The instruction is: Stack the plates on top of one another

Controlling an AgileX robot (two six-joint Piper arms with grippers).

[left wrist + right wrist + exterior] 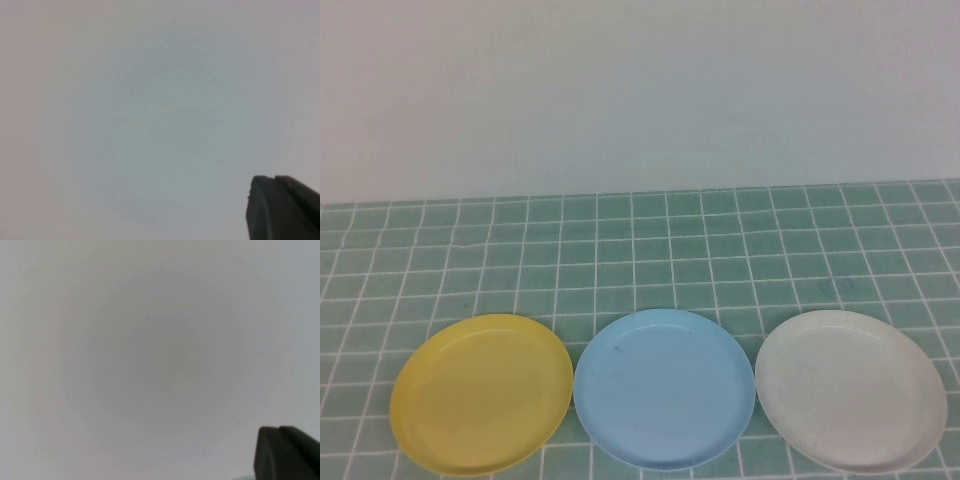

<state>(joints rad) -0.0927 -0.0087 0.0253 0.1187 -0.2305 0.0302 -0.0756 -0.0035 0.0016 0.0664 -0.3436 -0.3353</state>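
Tiles (650, 240): plates (481, 392) (665, 387) (851, 389) abreast; hands (282, 207) (286, 452) facing wall (640, 90)

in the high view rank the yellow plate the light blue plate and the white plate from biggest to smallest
No clear ranking: white plate, light blue plate and yellow plate look about alike in size. Left gripper and right gripper appear only in their wrist views, facing blank wall.

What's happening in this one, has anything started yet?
Nothing is being handled. Three plates lie side by side on the green tiled table: yellow plate at left, light blue plate in the middle, white plate at right, none stacked. Neither gripper appears in the high view; each wrist view shows only a dark fingertip against blank wall.
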